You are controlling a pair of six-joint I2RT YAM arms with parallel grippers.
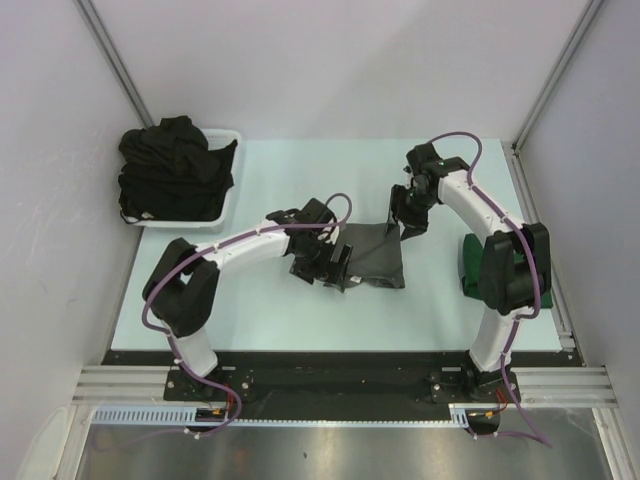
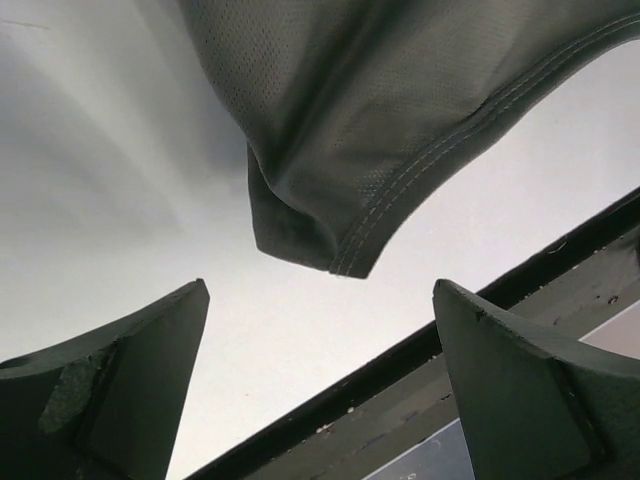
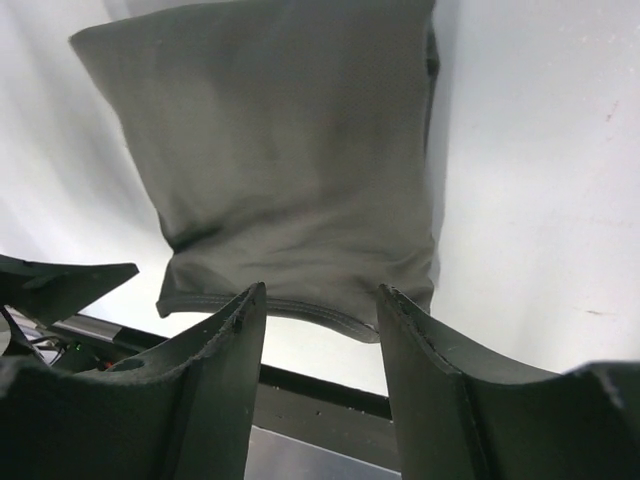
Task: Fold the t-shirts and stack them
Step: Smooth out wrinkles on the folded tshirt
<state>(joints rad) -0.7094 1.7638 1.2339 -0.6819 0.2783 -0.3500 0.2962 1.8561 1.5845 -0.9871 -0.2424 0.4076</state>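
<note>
The top camera looks steeply down from high over the near edge, taking in the whole pale table [image 1: 300, 170]. Each wrist camera peers close past its own dark fingers [image 2: 530, 390] [image 3: 210, 400] at the folded charcoal-grey fabric t-shirt [image 3: 290, 170], shared by all views.

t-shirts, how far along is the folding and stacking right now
Looks done: one dark green t-shirt sits folded at the table's right edge, partly hidden by the right arm. In hand: the charcoal grey t-shirt lies part-folded mid-table, with the left gripper and right gripper open at its edges, neither gripping it. Left: finishing that fold, stacking it, then the black t-shirts heaped in the white basket.
</note>
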